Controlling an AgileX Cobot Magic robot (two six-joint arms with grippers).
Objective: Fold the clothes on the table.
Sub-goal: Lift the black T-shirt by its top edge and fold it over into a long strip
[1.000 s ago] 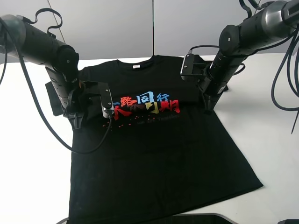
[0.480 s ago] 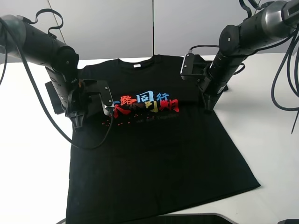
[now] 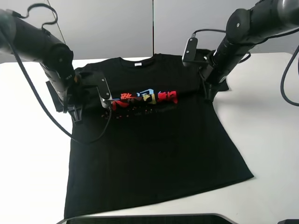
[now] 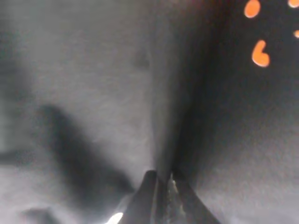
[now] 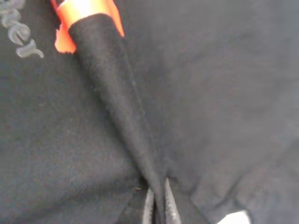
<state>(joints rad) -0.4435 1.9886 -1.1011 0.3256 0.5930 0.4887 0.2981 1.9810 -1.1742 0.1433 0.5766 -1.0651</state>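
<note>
A black T-shirt point(image 3: 154, 158) with a red, blue and yellow print point(image 3: 145, 99) lies on the white table point(image 3: 32, 168), collar toward the far edge. A raised crease runs across its chest. My left gripper point(image 3: 77, 116) is shut on the shirt's left side; the left wrist view shows the fabric fold point(image 4: 163, 121) pinched between the fingertips point(image 4: 148, 196). My right gripper point(image 3: 209, 97) is shut on the shirt's right side; the right wrist view shows a fold point(image 5: 117, 116) rising from the closed fingertips point(image 5: 150, 207).
White tabletop shows to the left, right point(image 3: 271, 135) and front of the shirt. A grey wall point(image 3: 154, 28) stands behind the table. A dark edge point(image 3: 149, 219) runs along the front. Cables hang from both arms.
Both grippers have lifted and moved toward the far edge with the shirt pinched. The hem has slid back a little from the front, and the print has bunched into a narrower band.
</note>
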